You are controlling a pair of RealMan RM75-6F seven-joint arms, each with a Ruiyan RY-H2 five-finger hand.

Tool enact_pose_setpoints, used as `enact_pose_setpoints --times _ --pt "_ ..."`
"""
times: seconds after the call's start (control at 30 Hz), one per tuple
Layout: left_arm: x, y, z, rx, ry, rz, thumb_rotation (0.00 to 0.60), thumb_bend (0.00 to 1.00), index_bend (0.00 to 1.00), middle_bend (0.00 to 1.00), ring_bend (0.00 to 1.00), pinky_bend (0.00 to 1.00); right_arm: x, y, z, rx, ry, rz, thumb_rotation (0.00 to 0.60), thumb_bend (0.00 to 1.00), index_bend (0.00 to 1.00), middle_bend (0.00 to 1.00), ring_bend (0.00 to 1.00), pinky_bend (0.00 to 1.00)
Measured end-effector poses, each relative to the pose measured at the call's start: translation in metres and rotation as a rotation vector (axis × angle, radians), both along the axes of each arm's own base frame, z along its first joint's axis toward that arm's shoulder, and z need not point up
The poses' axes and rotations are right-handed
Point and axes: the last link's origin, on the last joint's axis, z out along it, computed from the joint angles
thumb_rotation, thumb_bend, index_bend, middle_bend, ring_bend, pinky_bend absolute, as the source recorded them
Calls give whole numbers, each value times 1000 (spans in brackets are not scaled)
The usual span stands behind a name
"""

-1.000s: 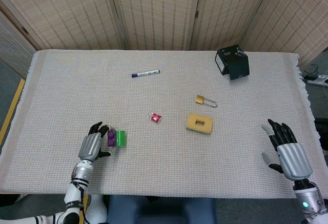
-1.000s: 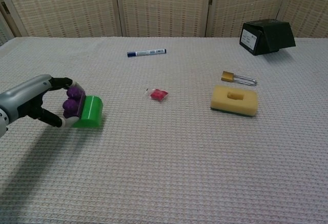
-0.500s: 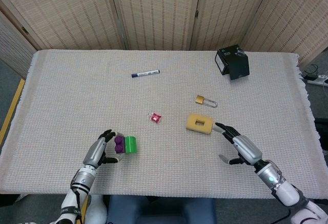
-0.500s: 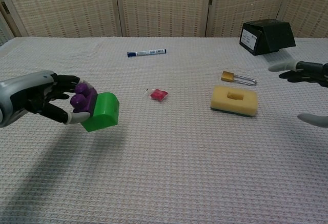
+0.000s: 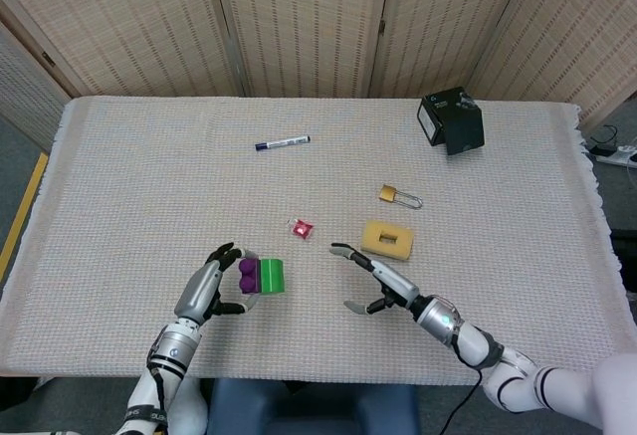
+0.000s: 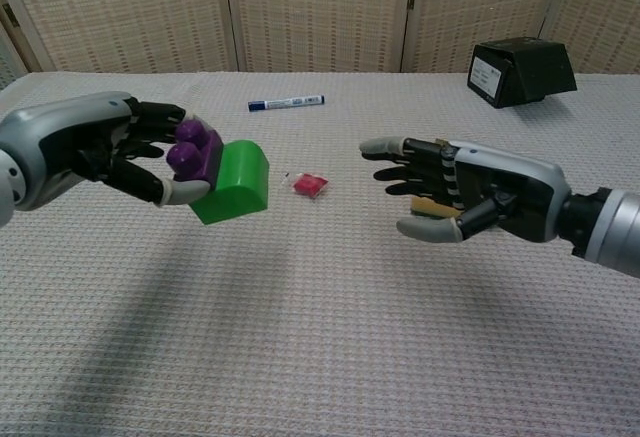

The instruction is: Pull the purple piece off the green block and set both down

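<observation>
The left hand (image 6: pixel 110 147) holds the assembly up off the woven beige tablecloth (image 5: pixel 149 186), fingers wrapped around the knobbly purple plastic piece (image 6: pixel 193 151), which is plugged into the left end of the rounded green plastic block (image 6: pixel 233 180). The two are joined, the green block jutting out to the right of the palm and tilted, its far end pointing toward the other hand. From the head view the same pair sits in that hand near the table's front edge, purple piece (image 5: pixel 247 274) against the fingers, green block (image 5: pixel 271 276) just beside it.

Across the gap comes the right hand (image 6: pixel 470 194), holding nothing, fingers spread and stretched out toward the green block, thumb tucked below. It is near the block and apart from it, no contact. In the head view this hand (image 5: pixel 383 281) hangs just in front of the yellow rectangular sponge with a slot in its top (image 5: pixel 387 239).

Around them on the cloth: a small red wrapped sweet (image 5: pixel 301 227) between the two hands and a little further back, a brass padlock with a silver shackle (image 5: pixel 397 195) behind the sponge, a blue-and-white marker pen (image 5: pixel 283 142) well up the table, and a black box (image 5: pixel 451 121) at the far right corner.
</observation>
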Motion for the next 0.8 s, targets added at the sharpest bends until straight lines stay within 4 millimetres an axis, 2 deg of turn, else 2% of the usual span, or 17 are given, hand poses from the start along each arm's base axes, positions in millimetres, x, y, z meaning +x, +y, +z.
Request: enact_pose_setpoints --times 0.13,0.27,0.53,0.8 --pt "8 -4 -1 2 2 -19 600 507 848 259 13 6 17 -8 -12 9 -38 14 600 394 0 0 0 0" --pt "15 -6 -3 -2 5 -40 600 508 848 259 11 6 29 -8 -19 26 -77 14 600 394 0 0 0 0" --pt "23 -8 -7 -2 2 -52 600 507 848 259 11 0 47 -10 -22 44 -161 -7 600 394 0 0 0 0" --pt "26 -7 -8 -5 -11 -48 600 507 848 259 11 0 61 -7 -36 75 -171 2 600 395 0 0 0 0"
